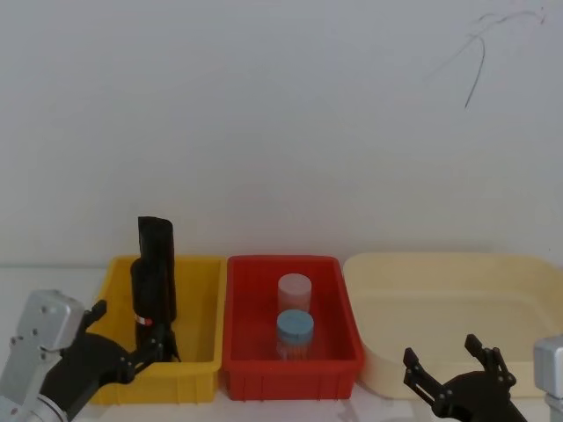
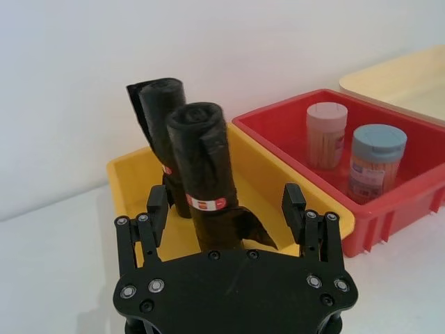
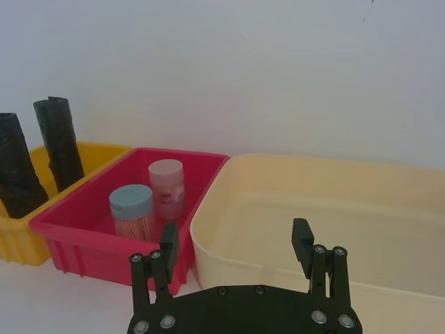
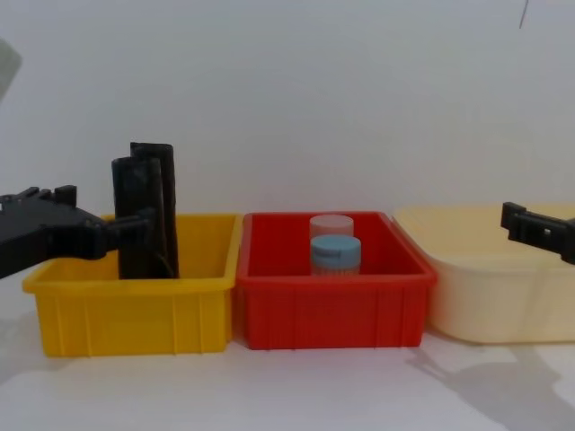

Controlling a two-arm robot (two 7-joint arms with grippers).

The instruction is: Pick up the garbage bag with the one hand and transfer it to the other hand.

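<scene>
Straddling the garbage bag (image 2: 201, 156), the left claw (image 2: 224, 197) is spread wide, one finger on each side of the roll's lower half, gripping nothing. The bag stands upright in the yellow bin (image 2: 122, 172), with a thinner black roll (image 2: 158, 111) just behind it in the same bin. Its glossy film looks light and slippery, and the wound roll should give slightly when squeezed. The best hold is probably near the red-and-white band, leaving the top free for the handover. The right claw (image 3: 235, 236), open and empty, hangs well right of the yellow bin.
</scene>
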